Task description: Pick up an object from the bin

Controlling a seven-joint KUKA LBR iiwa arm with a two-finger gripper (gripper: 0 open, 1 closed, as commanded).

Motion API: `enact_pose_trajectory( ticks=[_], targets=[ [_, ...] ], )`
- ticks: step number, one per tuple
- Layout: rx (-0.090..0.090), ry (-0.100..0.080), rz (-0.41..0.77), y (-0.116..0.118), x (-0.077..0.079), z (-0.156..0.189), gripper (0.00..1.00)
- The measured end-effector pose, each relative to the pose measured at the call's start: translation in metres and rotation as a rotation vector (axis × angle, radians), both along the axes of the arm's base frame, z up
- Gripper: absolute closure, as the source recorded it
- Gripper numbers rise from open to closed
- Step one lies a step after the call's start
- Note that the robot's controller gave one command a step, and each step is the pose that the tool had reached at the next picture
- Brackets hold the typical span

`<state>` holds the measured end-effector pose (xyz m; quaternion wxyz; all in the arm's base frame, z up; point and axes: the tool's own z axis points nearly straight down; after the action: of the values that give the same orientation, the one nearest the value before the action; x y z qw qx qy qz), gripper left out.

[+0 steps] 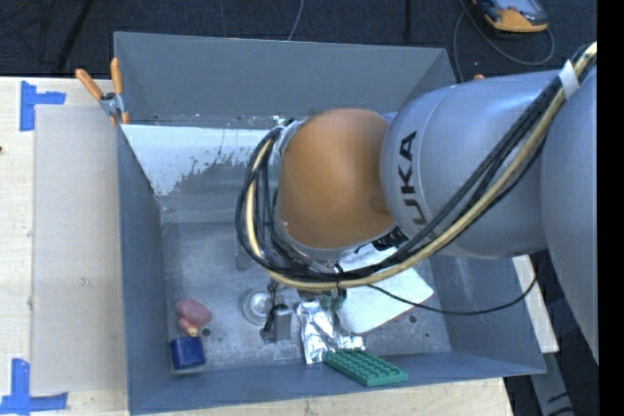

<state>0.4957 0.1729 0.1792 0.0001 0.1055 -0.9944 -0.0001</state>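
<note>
While the arm's orange cover (331,175) hides most of the wrist from me, I see the claw (278,321) down low over the floor of the bin (195,83), near its front wall. I cannot tell whether it is released or clenched. The nearest thing is the crumpled silver foil (317,338), just beside the claw toward the view's right. A green studded plate (366,367) lies just past the foil, and a white sheet (390,302) lies under the arm. A pink lump (193,311) and a blue block (187,353) sit well apart from the claw, in the front left corner.
</note>
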Motion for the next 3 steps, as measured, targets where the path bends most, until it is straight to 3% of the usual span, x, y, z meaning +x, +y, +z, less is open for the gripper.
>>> enact_pose_trajectory(
  ticks=[1, 2, 3],
  targets=[
    [-0.001, 0.007, 0.127, 0.069, 0.01, -0.114, 0.0],
    [0.0, 0.001, 0.122, 0.068, 0.012, -0.11, 1.0],
    [0.003, -0.007, 0.153, 0.066, -0.007, 0.02, 1.0]
  ],
)
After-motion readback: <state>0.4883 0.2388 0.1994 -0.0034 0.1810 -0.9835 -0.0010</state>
